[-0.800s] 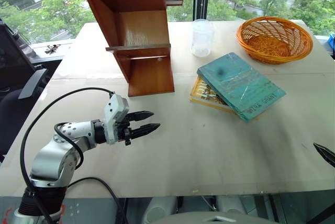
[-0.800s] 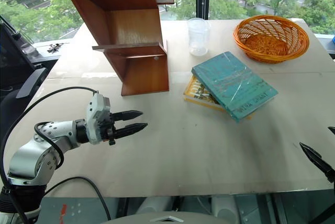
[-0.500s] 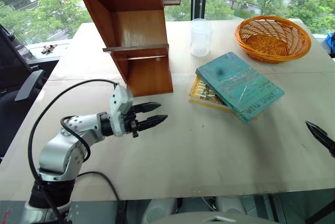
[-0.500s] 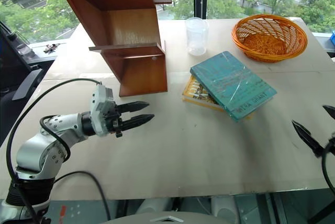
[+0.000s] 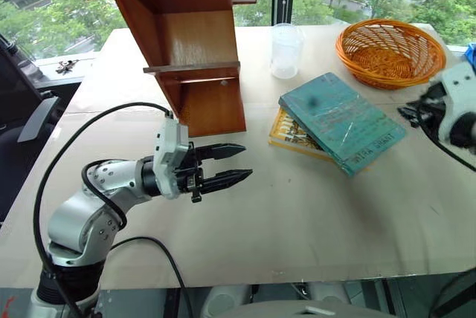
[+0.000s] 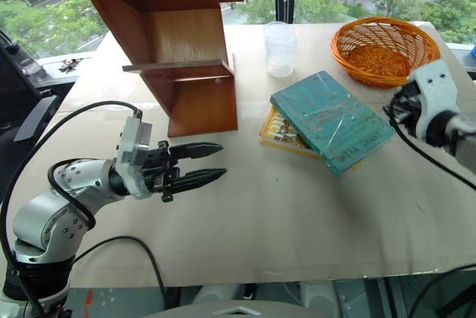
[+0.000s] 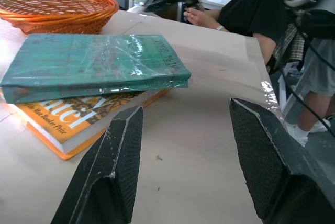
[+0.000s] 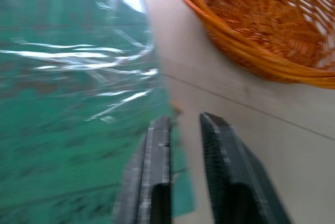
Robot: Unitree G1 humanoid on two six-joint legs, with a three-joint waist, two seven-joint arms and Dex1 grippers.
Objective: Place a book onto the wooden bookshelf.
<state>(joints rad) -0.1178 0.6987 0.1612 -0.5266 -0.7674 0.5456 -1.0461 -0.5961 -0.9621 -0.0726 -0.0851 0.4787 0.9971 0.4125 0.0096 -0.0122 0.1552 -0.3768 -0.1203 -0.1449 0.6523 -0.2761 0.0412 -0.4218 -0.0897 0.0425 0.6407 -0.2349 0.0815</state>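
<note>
Clearly the reach for the pick-up is the step in hand, with nothing lifted yet. On the table (image 5: 312, 214) the wooden bookshelf (image 5: 197, 58) stands at the far left, its shelf board bare and facing the near edge. The book (image 5: 342, 121) lies flat on a yellow-orange book (image 5: 291, 134), near the middle-right, between the shelf and the wicker basket (image 5: 390, 52). Its long axis runs diagonally, from the far left corner toward the near right, lettered edge nearest the robot. The left gripper (image 5: 236, 165) hovers level above the table with fingers partly open, empty, pointing toward the books. The right gripper (image 8: 183, 150) sits at the book's right edge, fingers nearly together, holding nothing. Next, I judge, it must spread them and take the book's edge.
</note>
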